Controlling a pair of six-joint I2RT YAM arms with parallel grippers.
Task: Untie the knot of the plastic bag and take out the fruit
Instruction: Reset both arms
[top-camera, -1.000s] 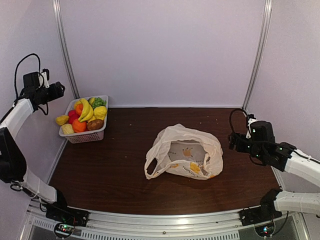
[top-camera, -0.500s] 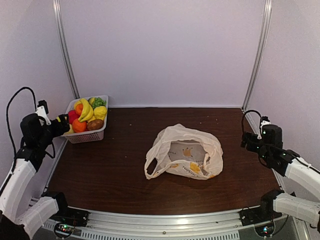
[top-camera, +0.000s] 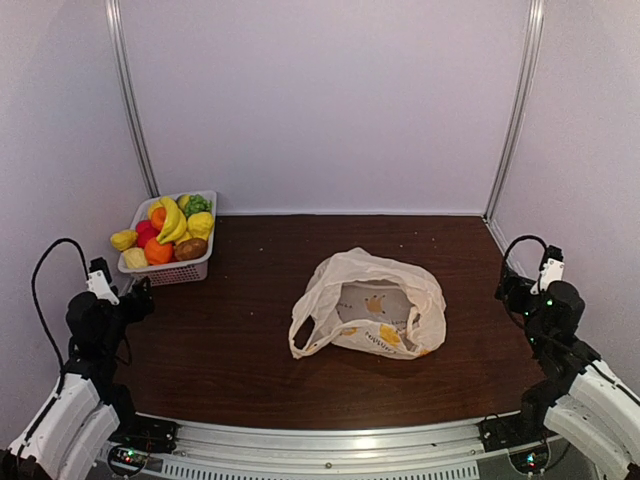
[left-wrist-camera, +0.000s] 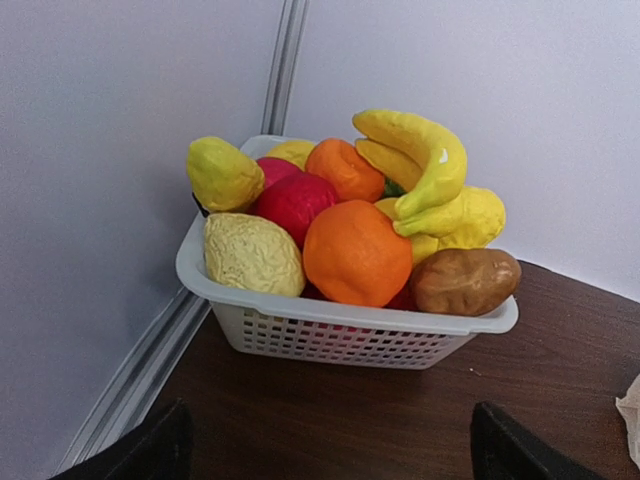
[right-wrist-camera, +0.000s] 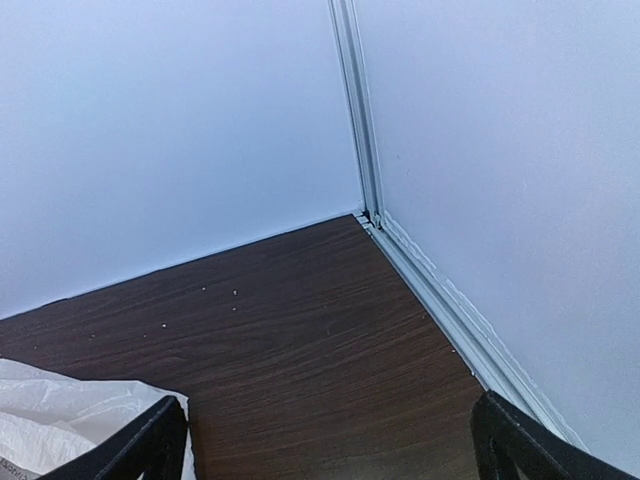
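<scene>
Now, hands: left hand (top-camera: 140, 293) and right hand (top-camera: 512, 290) open, empty.
Plastic bag (top-camera: 370, 305): middle of the surface (top-camera: 240, 340), apart from both.
Fruit (top-camera: 172, 225): heaped in basket (top-camera: 170, 272), far left.
Risk: we fear a nudge spills it.

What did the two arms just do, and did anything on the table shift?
The left arm drew back and down toward the near edge, away from the basket, the right tool sideways from the plastic bag. Both hold nothing. Bag and basket stayed put.
</scene>
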